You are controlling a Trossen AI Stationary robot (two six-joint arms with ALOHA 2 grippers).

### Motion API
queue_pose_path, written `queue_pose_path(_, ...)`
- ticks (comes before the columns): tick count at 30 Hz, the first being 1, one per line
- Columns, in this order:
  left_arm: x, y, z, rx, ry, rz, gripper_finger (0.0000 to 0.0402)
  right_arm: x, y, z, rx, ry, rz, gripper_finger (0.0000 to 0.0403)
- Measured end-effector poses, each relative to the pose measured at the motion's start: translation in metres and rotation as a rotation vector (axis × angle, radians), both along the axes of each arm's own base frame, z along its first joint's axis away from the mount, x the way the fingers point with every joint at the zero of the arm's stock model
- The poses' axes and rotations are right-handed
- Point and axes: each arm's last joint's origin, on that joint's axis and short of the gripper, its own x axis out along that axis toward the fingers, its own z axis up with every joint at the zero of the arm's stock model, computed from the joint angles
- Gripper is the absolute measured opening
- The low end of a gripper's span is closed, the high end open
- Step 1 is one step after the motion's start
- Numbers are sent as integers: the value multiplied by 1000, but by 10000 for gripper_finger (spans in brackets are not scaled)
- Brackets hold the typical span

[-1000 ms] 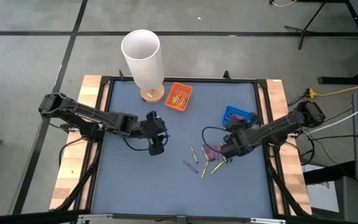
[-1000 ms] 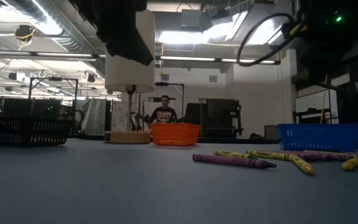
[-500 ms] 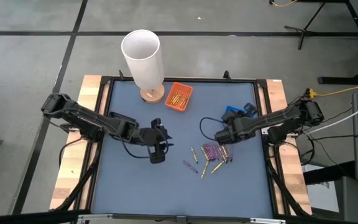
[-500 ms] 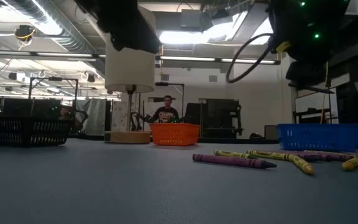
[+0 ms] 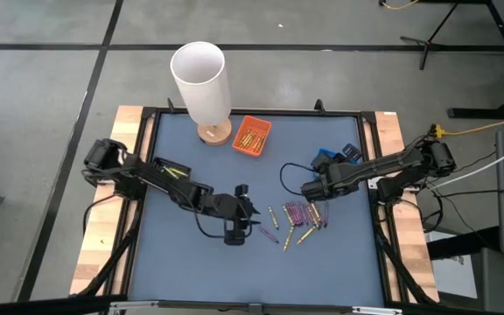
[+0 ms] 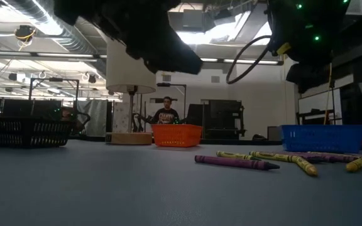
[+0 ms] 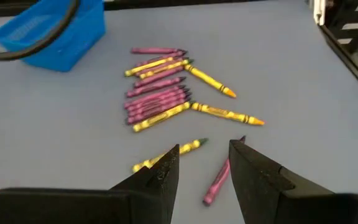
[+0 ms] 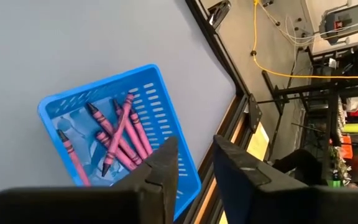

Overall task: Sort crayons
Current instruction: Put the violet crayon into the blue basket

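Observation:
Loose yellow and purple crayons (image 5: 297, 220) lie flat on the blue-grey table top right of centre, most of them in a close bunch (image 7: 159, 93). My left gripper (image 7: 204, 163) hovers open just left of them; a yellow crayon (image 7: 166, 157) and a purple crayon (image 7: 216, 183) lie on the table ahead of its fingertips. My right gripper (image 8: 195, 163) hangs open and holds nothing above the blue tray (image 8: 135, 93), where several purple crayons (image 8: 118, 134) lie. The orange tray (image 5: 252, 136) holds yellow crayons.
A tall white cylinder on a wooden foot (image 5: 201, 83) stands at the far left, beside the orange tray. A black cable (image 5: 289, 179) loops from my right arm over the table. Black rails (image 5: 370, 175) frame the table. Bare table lies near and left (image 5: 182, 262).
My left gripper has moved toward the table's right and near edges and sunk, and now stands at the left end of the loose crayons. My right gripper has gone from above the loose crayons toward the far edge, over the blue tray, and then kept still.

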Motion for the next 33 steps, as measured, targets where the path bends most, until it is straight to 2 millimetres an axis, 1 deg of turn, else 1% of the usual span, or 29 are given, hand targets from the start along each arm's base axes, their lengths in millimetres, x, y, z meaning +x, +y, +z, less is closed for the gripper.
queue_pose_path(10,19,-6,-39,-41,-19,-59,124,4,1,-1,8,-44,0,99)
queue_pose_path(17,22,-7,-62,-40,34,-77,124,5,1,-2,11,-58,0,99)
queue_pose_path(25,27,-8,-84,-46,38,-88,124,7,1,-2,15,-83,0,99)
queue_pose_path(33,28,-5,-96,-68,74,-115,124,8,1,-3,17,-97,0,99)
